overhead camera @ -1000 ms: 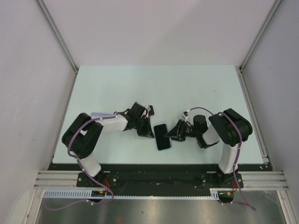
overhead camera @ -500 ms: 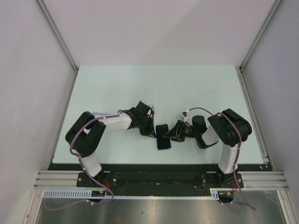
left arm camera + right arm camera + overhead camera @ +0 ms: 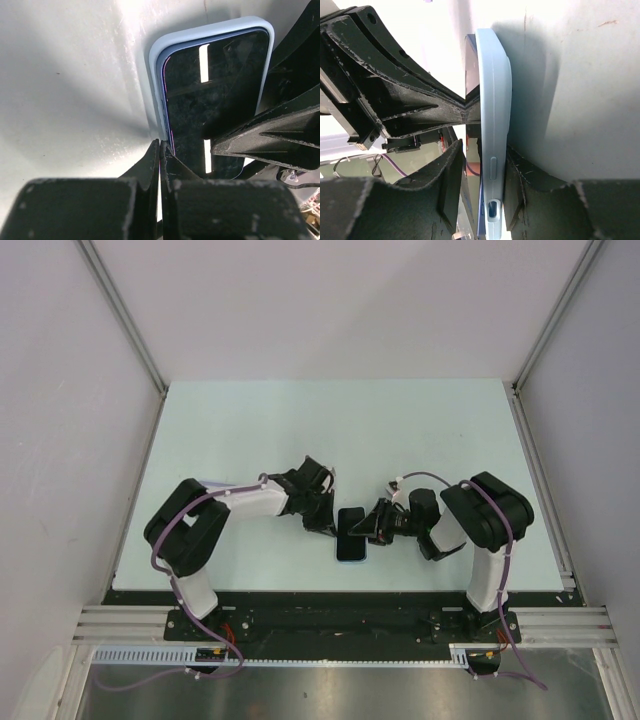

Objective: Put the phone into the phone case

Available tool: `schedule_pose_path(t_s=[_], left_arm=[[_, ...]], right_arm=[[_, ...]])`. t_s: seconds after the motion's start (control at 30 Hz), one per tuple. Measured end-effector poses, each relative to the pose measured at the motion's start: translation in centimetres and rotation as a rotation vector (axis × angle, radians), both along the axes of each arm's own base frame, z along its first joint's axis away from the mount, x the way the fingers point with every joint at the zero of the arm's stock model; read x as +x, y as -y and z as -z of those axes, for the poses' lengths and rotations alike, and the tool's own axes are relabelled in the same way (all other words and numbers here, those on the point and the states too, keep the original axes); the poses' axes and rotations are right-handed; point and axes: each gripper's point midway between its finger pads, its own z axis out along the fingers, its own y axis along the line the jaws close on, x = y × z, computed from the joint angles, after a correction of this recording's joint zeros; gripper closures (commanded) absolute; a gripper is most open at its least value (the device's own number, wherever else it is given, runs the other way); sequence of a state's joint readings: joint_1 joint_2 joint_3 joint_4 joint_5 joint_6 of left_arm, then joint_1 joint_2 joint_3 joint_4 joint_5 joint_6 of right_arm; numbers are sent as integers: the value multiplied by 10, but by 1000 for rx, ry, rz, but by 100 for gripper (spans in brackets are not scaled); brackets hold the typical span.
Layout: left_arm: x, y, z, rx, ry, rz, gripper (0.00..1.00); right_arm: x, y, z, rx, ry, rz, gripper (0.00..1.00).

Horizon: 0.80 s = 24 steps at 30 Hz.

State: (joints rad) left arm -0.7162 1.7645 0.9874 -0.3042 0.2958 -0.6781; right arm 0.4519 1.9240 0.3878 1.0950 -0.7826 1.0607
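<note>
Clamping the case [image 3: 492, 90] and phone [image 3: 215, 100] along one edge, the right tool [image 3: 372, 528] steadies them, likely so the left tool [image 3: 160, 155], tips together, can press the opposite edge home.

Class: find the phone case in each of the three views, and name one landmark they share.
Top external: phone case, low centre.
Left wrist: upper right, pale blue rim.
Right wrist: centre, seen edge-on.
Shared landmark: the dark phone inside its rim.

Left gripper [image 3: 327, 527] is being moved rightward up against the phone's [image 3: 351, 536] edge; phone is being straightened from its tilt.
</note>
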Motion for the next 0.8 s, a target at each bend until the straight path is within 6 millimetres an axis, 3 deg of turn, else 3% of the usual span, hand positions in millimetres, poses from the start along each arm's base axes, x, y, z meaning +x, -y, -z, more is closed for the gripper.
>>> schedule_pose_path(t_s=[0.33, 0.8], left_arm=[[-3, -5, -13, 29, 43, 25, 100], [-17, 12, -16, -14, 43, 75, 100]], right_arm=[[0, 0, 0, 6, -4, 3, 59], [1, -2, -1, 22, -14, 8, 59]])
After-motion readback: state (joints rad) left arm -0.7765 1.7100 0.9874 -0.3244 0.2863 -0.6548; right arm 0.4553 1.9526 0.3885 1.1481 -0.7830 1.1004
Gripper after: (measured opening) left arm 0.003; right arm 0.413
